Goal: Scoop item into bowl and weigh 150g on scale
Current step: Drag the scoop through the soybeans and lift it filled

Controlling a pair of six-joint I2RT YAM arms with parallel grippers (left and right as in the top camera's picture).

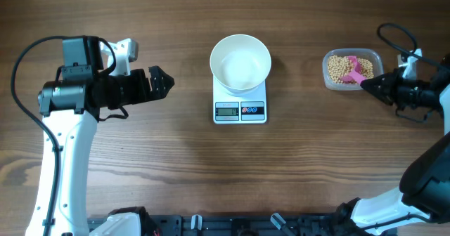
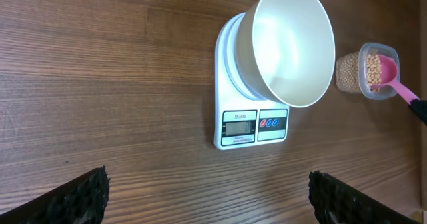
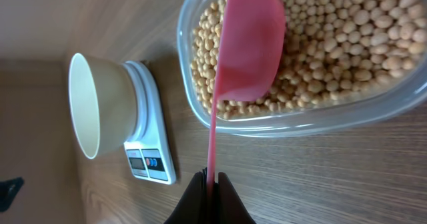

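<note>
An empty white bowl [image 1: 240, 62] [image 2: 291, 44] [image 3: 93, 104] stands on the white scale [image 1: 240, 109] [image 2: 250, 121] [image 3: 152, 159] at the table's middle. Tan beans [image 1: 342, 69] [image 2: 371, 69] [image 3: 333, 44] fill a clear plastic tub [image 1: 353, 69] [image 3: 300, 121] at the right. My right gripper [image 1: 368, 84] [image 3: 211, 181] is shut on the handle of a pink scoop [image 1: 358, 71] [image 2: 393, 81] [image 3: 248, 47], whose cup sits over the beans in the tub. My left gripper [image 1: 163, 83] [image 2: 207, 194] stays open left of the scale, nothing between its fingers.
Bare wooden tabletop [image 1: 211, 173] lies all around the scale and tub. A black cable [image 1: 394, 39] loops behind the right arm. A dark rail [image 1: 232, 225] runs along the front edge.
</note>
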